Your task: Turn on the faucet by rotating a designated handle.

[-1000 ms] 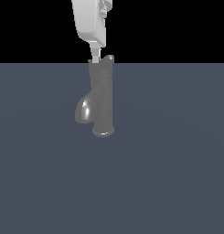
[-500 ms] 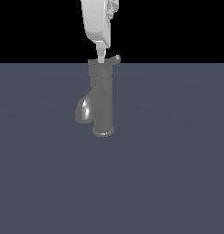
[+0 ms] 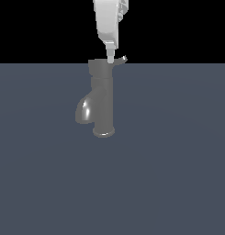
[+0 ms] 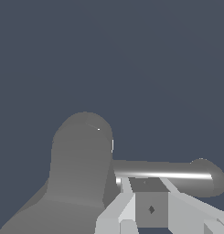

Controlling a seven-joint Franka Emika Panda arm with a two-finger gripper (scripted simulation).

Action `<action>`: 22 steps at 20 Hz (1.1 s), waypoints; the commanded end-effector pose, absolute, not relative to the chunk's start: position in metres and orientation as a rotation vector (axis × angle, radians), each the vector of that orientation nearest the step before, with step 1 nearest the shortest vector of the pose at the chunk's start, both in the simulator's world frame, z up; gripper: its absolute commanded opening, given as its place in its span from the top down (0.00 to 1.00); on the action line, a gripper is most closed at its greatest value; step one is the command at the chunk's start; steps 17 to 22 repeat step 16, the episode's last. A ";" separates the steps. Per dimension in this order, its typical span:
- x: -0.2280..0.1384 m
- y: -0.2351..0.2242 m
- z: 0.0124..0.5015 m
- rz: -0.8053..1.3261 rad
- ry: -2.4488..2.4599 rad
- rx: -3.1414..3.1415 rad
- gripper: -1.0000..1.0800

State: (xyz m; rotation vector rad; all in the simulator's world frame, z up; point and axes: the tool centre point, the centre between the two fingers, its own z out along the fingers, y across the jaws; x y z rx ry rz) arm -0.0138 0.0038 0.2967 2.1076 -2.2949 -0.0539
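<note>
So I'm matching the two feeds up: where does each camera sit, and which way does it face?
Exterior view: off the arm, facing the upright faucet, the gripper coming down onto its top beside the handle.
Wrist view: on the wrist, looking past the gripper's fingers at faucet and handle.
Shared: faucet, handle, gripper.

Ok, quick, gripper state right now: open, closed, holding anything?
Gripper: at the handle on top of the faucet, fingers close together, but whether it is shut or gripping anything cannot be told.

I see no readable text, label, brand or number anywhere on the faucet [image 3: 101, 98] or around it.
</note>
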 end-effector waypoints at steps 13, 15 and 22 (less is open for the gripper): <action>0.034 -0.042 0.297 -0.002 -2.372 2.061 1.00; 0.038 -0.047 0.297 -0.001 -2.377 2.054 1.00; 0.038 -0.047 0.297 -0.001 -2.377 2.054 1.00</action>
